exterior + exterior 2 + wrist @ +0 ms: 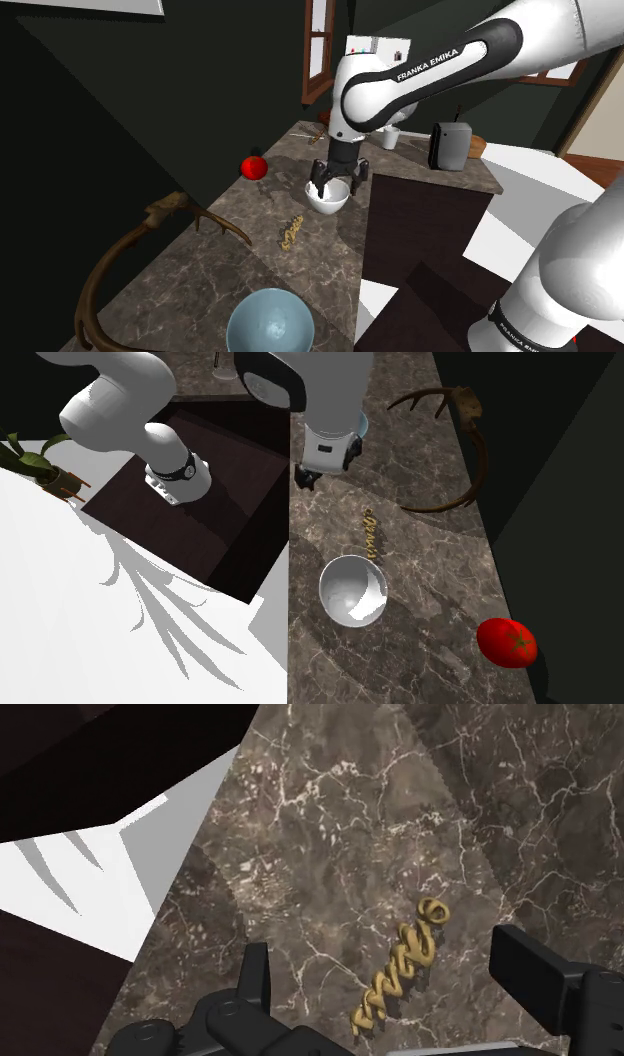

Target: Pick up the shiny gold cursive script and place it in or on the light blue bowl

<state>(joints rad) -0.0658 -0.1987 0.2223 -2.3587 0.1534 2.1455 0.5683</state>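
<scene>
The gold cursive script [291, 232] lies flat on the dark marble counter [200, 290], between a white bowl [328, 201] and the light blue bowl [270, 322] near the counter's front end. My gripper [337, 185] hangs open above the counter and holds nothing. In the wrist view the script [408, 962] lies on the marble below the gripper [392, 972], between the two spread fingers and untouched by them. From the second exterior view the script [370, 535] sits just beyond the white bowl [352, 589], with the gripper [318, 474] above and further along.
A red tomato [254, 166] sits by the dark wall. Brown antlers [150, 235] curve along the counter's wall side. A dark box [449, 145] and a white mug [390, 136] stand at the far end. The counter's other side drops to a white floor [90, 894].
</scene>
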